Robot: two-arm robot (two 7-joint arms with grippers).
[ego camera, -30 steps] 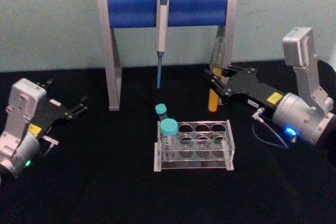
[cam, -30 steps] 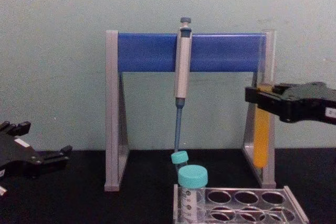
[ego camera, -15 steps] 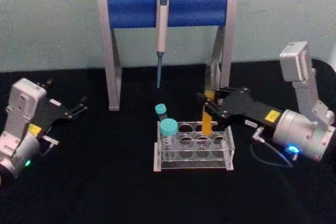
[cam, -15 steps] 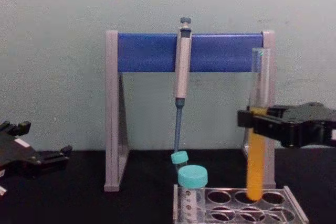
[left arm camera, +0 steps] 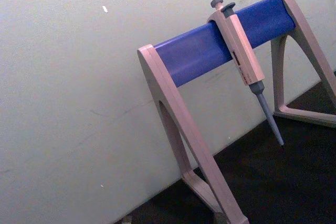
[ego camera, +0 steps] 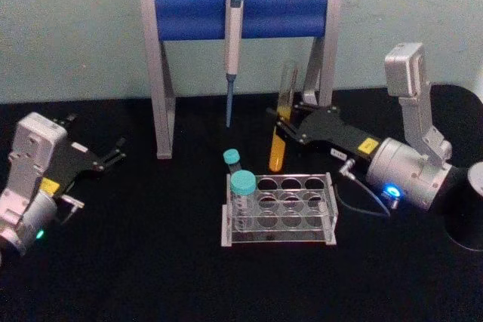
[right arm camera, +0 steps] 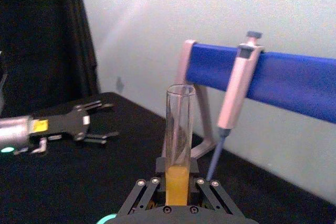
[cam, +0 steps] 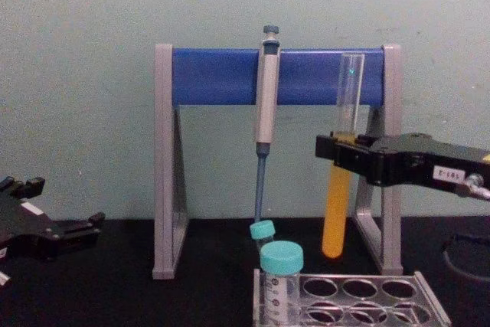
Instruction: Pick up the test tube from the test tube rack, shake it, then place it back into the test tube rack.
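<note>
The test tube is a tall clear glass tube with yellow-orange liquid in its lower half. It hangs slightly tilted in the air, just behind and above the back row of the test tube rack. My right gripper is shut on its middle. In the chest view the test tube ends a little above the test tube rack, held by the right gripper. The right wrist view shows the test tube upright between the fingers. My left gripper rests open at the far left, holding nothing.
Two teal-capped tubes stand in the rack's left column. Behind it is the grey-and-blue pipette stand with a pipette hanging close to the tube's left. A dark round object sits at the right edge.
The right gripper carried the tube in from the right and down toward the rack's back-right hole. It has since lifted it and shifted it left. The left arm has not moved.
</note>
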